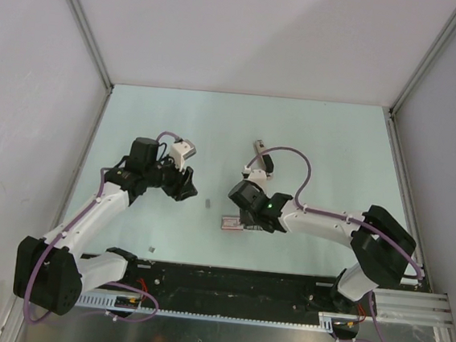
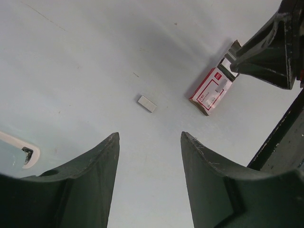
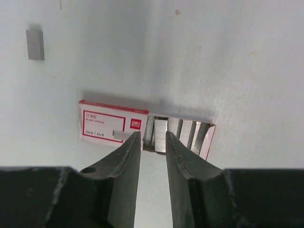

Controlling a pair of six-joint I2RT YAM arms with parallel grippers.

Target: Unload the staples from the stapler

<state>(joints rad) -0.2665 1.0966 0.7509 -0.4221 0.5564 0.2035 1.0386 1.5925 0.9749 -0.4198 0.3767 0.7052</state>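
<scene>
- The right fingers [image 3: 137, 142] stand a narrow gap apart and pinch nothing. Their tips are at the open end of the red-and-white box [image 3: 102, 124].
- The staples strip [image 1: 208, 205] lies flat on the desk [image 1: 312, 139], near the box, between both arms.
- The left fingers [image 2: 110, 148] are spread wide and empty, above the desk.

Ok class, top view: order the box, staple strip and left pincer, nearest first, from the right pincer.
1. Box, at the right pincer's tips.
2. Staple strip, just left of the box.
3. Left pincer, farther left.
</scene>
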